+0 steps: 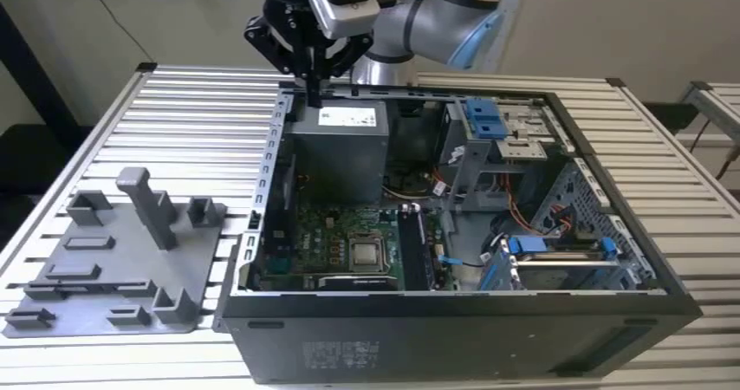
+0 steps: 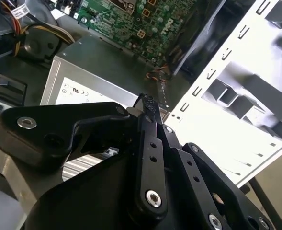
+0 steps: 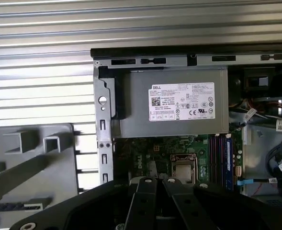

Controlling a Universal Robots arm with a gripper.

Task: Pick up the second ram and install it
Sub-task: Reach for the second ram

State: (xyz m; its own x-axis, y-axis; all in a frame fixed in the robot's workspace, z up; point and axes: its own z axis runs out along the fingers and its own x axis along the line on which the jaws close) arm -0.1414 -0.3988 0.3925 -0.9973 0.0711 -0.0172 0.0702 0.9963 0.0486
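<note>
the task looks barely begun. the gripper (image 1: pixel 312 94) hangs above the rear edge of the open computer case (image 1: pixel 463 338), over the power supply (image 1: pixel 338 147), and well apart from both the grey tray (image 1: pixel 197 260) on the tabletop (image 1: pixel 197 113) and the memory slots (image 3: pixel 219 158) beside the cpu (image 1: pixel 367 253). its fingers (image 2: pixel 149 139) are pressed together, and i see nothing pinched between them in the second wrist view. in the first wrist view a thin dark strip lies in the tray; i take it to be the second ram (image 3: pixel 16 207), not yet lifted, though i cannot be sure. whether one slot already carries a stick i cannot tell. by this reading, both pickup and seating remain.
</note>
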